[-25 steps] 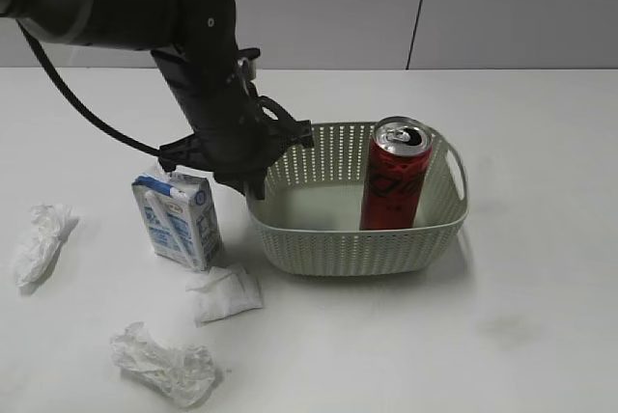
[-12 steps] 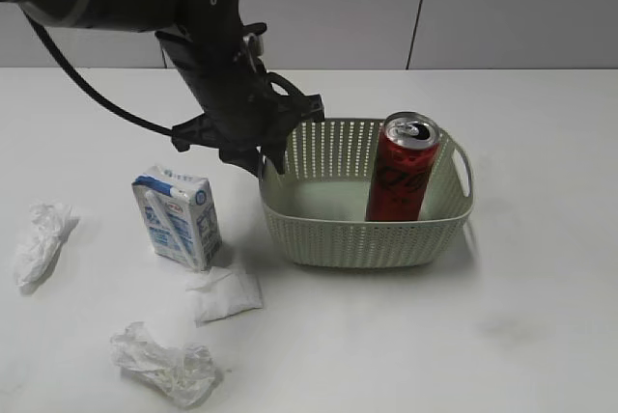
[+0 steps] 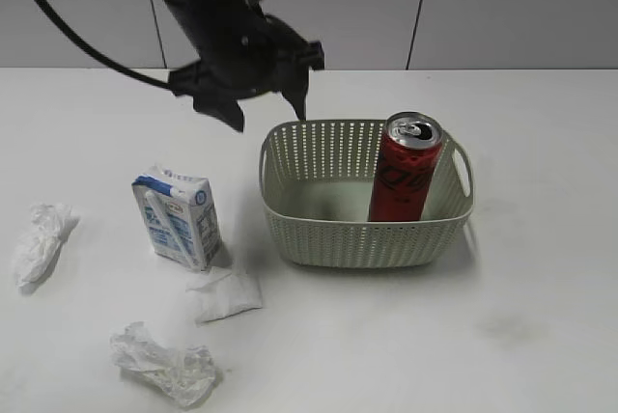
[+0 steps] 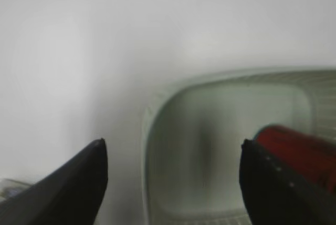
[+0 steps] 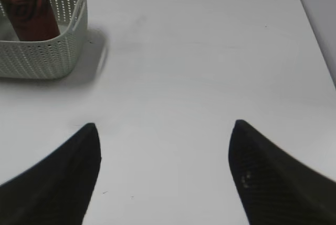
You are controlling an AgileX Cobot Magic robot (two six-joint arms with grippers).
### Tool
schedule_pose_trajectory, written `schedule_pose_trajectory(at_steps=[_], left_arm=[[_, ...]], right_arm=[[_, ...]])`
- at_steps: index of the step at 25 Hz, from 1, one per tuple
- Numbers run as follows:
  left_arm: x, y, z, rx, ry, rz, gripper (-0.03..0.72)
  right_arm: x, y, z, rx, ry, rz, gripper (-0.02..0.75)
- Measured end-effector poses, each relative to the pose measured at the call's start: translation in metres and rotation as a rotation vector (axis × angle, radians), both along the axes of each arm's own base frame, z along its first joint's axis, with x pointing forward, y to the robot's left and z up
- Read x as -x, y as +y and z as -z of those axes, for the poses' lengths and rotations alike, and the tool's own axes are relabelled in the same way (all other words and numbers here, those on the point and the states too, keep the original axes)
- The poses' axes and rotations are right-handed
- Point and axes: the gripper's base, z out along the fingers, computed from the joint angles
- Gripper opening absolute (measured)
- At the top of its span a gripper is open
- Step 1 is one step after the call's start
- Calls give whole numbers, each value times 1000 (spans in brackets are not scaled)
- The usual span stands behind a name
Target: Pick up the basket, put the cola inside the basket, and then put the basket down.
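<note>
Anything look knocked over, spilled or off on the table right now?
Nothing spilled or tipped. The cola stands upright in the right end of the basket, which sits flat on the table. The milk carton is upright too. Only clutter: three crumpled papers left of the basket. Both claws are open and clear.

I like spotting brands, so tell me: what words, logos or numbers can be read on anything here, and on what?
Red can in the basket: black lettering down its side, too blurred to read.
Blue-and-white carton: printed patterns, no legible words.
Crumpled wrappers on the table: no text visible.
Nothing in these pictures can be quoted.
</note>
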Motion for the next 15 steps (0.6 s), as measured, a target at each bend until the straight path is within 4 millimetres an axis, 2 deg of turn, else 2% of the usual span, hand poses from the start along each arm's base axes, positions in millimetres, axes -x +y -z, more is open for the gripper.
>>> schedule_pose_trajectory(at_steps=[3,8,11,15], left_arm=[[-22,19,-37,-10,-79,14,597],[-56,74,-90,-47,-203,-21,594],[-66,108,-101,-103,-214,-12,592],[-74,147,-100,-158,-199,-17,592]], right_arm=[[0,-4,0,49,-1,25,575],[0,-5,0,50,0,40,573],[0,-4,0,37,0,35,573],[0,-4,0,31,1,32,573]])
